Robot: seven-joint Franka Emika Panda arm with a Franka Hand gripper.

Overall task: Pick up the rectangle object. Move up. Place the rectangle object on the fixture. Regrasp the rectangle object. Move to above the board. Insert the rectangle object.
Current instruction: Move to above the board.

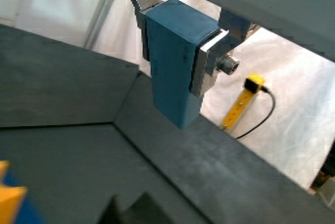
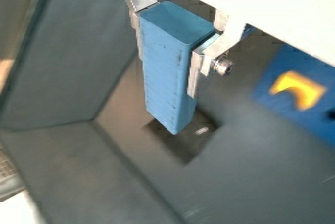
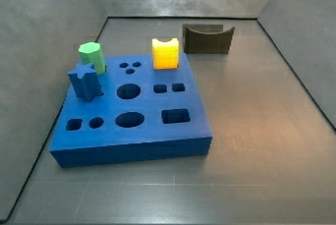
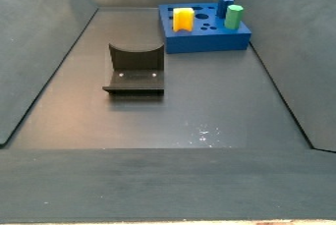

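While the gripper [image 1: 197, 57], out of both side views, pinches the block [image 1: 177, 62] tilted high over the floor, bring it vertical w/ grip firm. Fixture [image 4: 134, 70] sits empty, so descend slowly & centre block over its notch.

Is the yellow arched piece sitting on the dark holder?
No, the yellow arched piece stands on the big blue board, apart from the dark holder.

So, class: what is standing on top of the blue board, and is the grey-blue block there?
On the board stand a yellow arched piece, a green cylinder and a dark blue peg. The rectangle object is elsewhere, held in the end effector, which neither side view shows.
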